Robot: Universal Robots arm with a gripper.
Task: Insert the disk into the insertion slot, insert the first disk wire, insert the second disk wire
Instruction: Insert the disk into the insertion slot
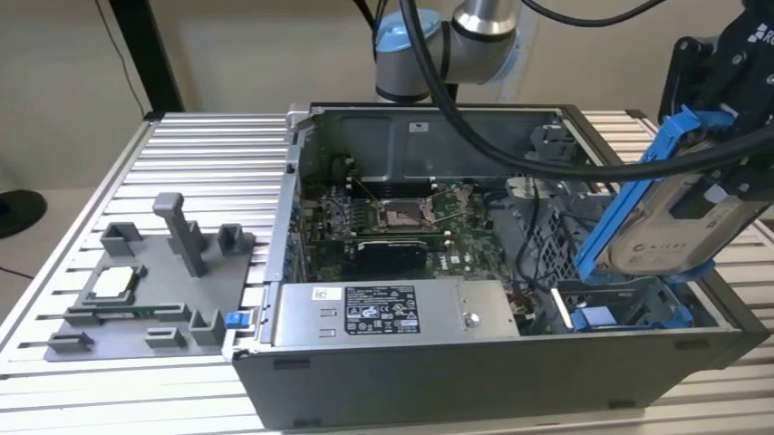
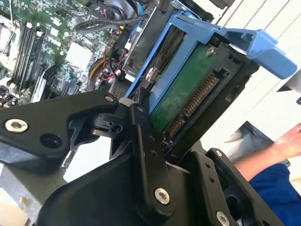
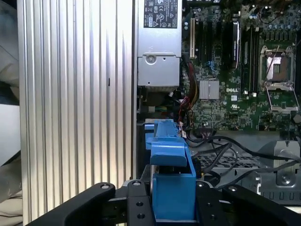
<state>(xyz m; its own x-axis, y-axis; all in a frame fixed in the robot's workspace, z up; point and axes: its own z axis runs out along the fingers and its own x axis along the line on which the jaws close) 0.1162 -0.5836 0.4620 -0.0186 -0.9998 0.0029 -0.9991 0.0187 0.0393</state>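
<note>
Blue-framed disk [image 1: 672,227] sits clamped tight in my gripper [image 3: 173,205], held about upright just above the insertion slot [image 1: 623,313] at the PC case [image 1: 484,381] corner, prob so it lines up lengthwise w/ the bay; not yet in

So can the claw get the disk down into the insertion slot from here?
Probably yes: the claw is shut on the disk, upright above the insertion slot, whose top looks unobstructed.

The disk [image 1: 672,228] hangs about upright above the insertion slot [image 1: 629,314], at the exterior view's right.
</note>
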